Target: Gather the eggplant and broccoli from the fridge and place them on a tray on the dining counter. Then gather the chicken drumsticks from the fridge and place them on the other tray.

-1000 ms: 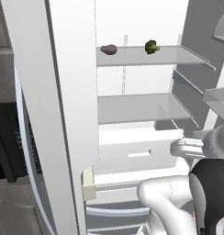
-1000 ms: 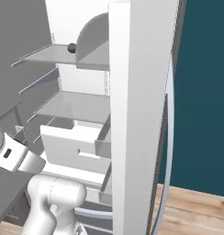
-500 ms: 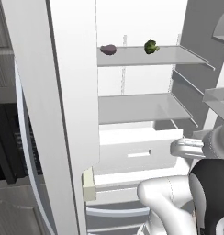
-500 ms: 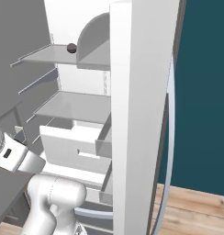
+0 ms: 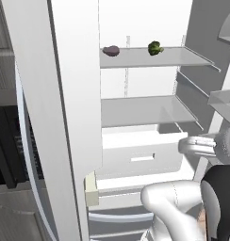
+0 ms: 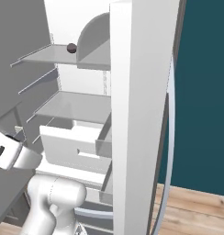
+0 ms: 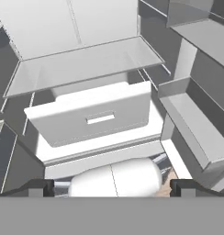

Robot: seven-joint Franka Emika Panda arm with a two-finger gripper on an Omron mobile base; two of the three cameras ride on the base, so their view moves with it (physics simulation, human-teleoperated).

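The fridge stands open, with the eggplant [image 5: 110, 50] and broccoli [image 5: 155, 47] on its top shelf [image 5: 183, 58], eggplant toward the left edge; nothing looks gathered yet, so every step remains. The gripper [image 7: 112, 186] is spread apart and empty, facing the drawer [image 7: 93, 118]

Rendered domestic kitchen. An open white refrigerator [image 5: 65, 94] was recorded, its doors swung wide, with two glass shelves [image 5: 145, 110] and a pulled-out white drawer [image 7: 93, 117] below them. Produce was noted on the upper shelf: an eggplant [image 5: 110, 50] and broccoli [image 5: 155, 47], set apart. Door bins [image 7: 196, 124] were seen alongside. A teal wall [image 6: 205, 92] and wood-plank floor [image 6: 196, 211] were observed beside the appliance.
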